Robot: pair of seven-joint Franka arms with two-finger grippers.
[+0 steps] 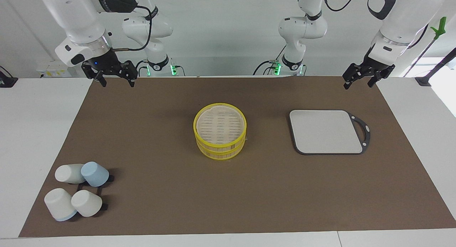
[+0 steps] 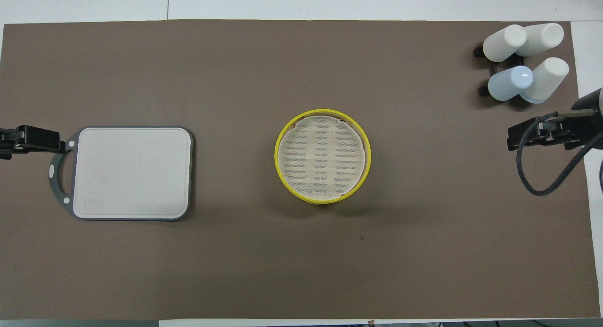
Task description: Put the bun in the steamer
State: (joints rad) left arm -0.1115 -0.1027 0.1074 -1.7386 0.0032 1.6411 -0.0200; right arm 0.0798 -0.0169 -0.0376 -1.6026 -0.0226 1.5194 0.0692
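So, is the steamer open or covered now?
Covered, it seems: the steamer shows a flat slatted top level with its yellow rim, and no bun is visible.

Steamer (image 1: 219, 131) mid-mat, between board (image 1: 325, 131) and cup cluster (image 1: 77, 193).

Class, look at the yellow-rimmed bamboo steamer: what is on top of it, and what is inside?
The steamer carries its flat slatted lid. That lid covers the interior, so the contents cannot be seen; no bun is visible anywhere.
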